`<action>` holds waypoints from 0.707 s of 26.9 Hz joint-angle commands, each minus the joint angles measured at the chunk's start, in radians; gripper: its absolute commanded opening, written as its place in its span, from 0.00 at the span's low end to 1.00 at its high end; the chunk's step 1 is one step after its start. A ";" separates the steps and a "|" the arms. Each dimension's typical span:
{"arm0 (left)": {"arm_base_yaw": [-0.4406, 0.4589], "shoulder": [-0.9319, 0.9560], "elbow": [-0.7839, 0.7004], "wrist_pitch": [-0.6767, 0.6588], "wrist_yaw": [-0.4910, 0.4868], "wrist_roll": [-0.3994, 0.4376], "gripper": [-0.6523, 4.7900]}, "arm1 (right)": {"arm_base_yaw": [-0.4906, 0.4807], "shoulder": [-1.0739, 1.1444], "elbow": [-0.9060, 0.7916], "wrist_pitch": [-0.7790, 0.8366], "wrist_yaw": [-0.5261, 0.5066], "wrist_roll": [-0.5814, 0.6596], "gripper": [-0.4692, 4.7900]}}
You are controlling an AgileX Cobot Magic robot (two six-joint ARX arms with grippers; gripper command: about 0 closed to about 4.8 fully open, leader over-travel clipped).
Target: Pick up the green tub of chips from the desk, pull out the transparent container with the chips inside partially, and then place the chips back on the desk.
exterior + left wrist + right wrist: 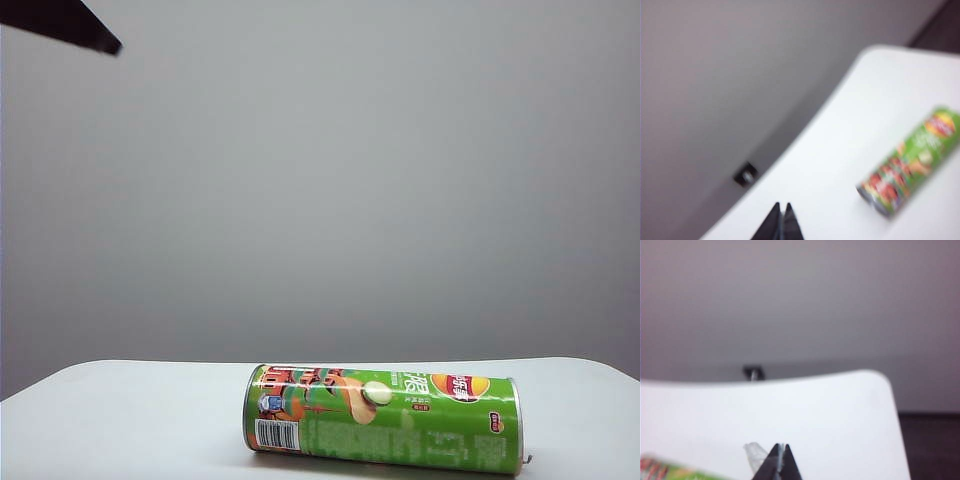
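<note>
The green tub of chips [385, 420] has a glossy printed skin with silvery, metal-looking rims. The bench [120, 420] looks smooth, matt white. Both closed grippers, left gripper [781, 212] and right gripper [780, 452], look matt black.

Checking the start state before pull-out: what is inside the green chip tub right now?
Not visible. The green tub of chips lies on its side on the desk, its opaque wall hiding any contents. Both shut grippers, left and right, hover clear of it.
</note>
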 commanded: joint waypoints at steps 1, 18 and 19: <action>-0.006 0.135 0.120 -0.148 0.011 0.150 0.11 | 0.000 0.119 0.085 -0.062 -0.069 -0.069 0.08; -0.104 0.712 0.706 -0.688 -0.030 0.388 0.20 | -0.004 0.407 0.238 -0.219 -0.315 -0.327 0.08; -0.114 0.740 0.734 -0.713 -0.045 0.396 0.25 | -0.007 0.408 0.238 -0.215 -0.320 -0.319 0.08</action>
